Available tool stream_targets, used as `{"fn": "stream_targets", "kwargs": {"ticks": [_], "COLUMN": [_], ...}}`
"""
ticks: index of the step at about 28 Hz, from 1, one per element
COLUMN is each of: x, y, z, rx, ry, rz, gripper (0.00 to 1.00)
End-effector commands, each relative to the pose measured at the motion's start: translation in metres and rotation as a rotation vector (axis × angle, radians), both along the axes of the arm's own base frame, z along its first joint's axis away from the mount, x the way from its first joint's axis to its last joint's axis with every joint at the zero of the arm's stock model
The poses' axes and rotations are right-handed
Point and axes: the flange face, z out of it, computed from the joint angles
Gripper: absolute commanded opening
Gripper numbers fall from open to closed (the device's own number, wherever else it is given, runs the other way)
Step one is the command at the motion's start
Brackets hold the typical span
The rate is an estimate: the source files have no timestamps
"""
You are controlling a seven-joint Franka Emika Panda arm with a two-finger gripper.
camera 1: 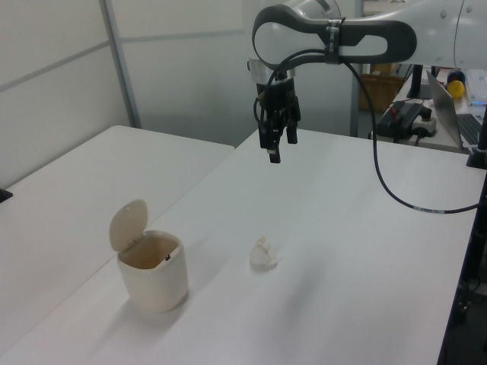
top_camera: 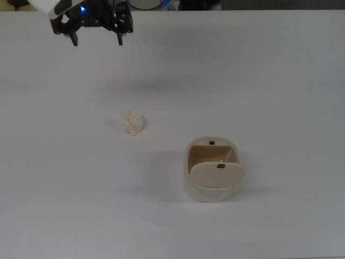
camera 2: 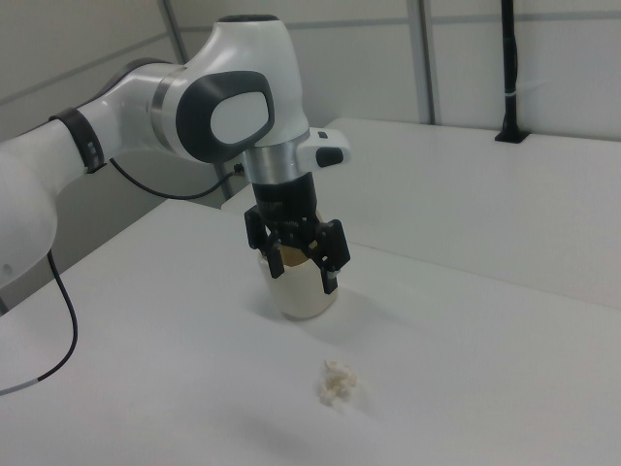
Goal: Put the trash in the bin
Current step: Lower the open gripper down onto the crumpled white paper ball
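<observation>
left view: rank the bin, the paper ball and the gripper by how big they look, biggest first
1. bin
2. gripper, though it sits farther from the camera, so its true size is unsure
3. paper ball

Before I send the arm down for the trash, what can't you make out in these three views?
- Bin: in the right view the gripper covers its top, so lid and opening are hidden there.
- Bin floor: the top view's raised lid covers part of the opening; the left view shows only the inner wall.
- Arm: the top view's upper edge cuts off everything above the gripper.
- Trash: its underside is hidden in all views.
</observation>
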Motion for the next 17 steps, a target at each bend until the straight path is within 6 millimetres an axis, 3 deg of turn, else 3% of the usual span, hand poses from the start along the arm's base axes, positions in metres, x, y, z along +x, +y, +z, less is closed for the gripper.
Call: {"fn": "stream_targets", "kwargs": {"ticks": [1, 10, 17], "x": [0.002, 0.009, 0.025], "y": [0.011, 0.024, 0.054], "z": [-0.017, -0.052, -0.112], "rx": [0.041, 0.032, -0.006], "ry": [0.016, 0.006, -0.005], "rz": [0.016, -0.011, -0.020], "gripper": [1.00, 1.00, 1.00]}}
